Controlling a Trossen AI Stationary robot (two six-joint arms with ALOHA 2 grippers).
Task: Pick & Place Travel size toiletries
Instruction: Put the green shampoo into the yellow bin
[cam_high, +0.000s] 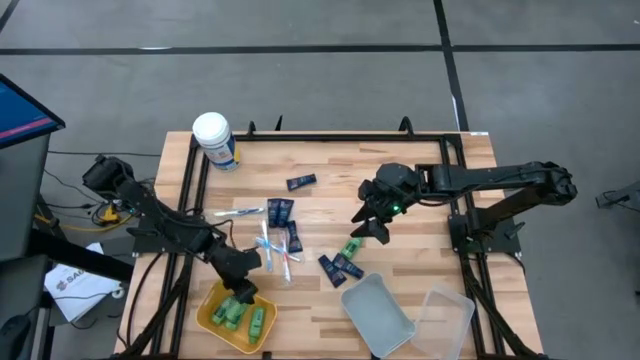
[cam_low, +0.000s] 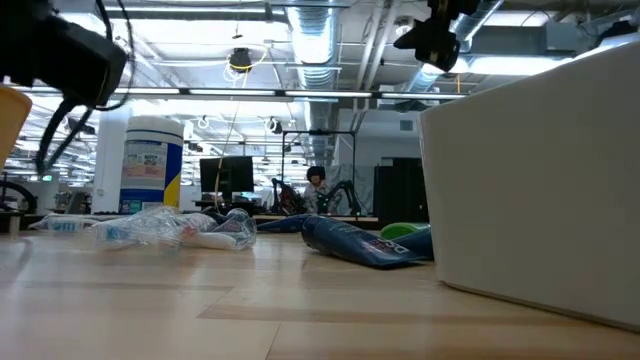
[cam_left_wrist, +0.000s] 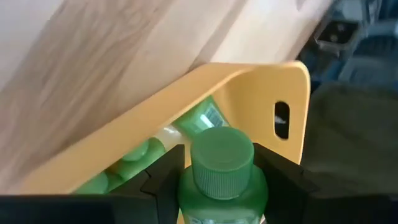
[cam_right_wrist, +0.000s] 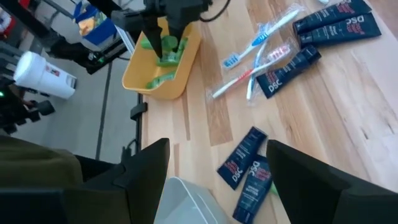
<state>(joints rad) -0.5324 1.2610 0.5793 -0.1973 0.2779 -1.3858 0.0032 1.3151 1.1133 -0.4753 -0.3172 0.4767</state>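
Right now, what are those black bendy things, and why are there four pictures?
They are two robot arms at a wooden table, each ending in a two-finger gripper. One picture looks down from above, one looks across from table height, and one comes from a camera on each wrist. The left gripper holds a green bottle over a yellow tray that already has green bottles in it. The right gripper is open and holds nothing, hovering above dark blue tubes. Toothbrushes, a white-lidded canister and a grey box with its clear lid beside it are also on the table.
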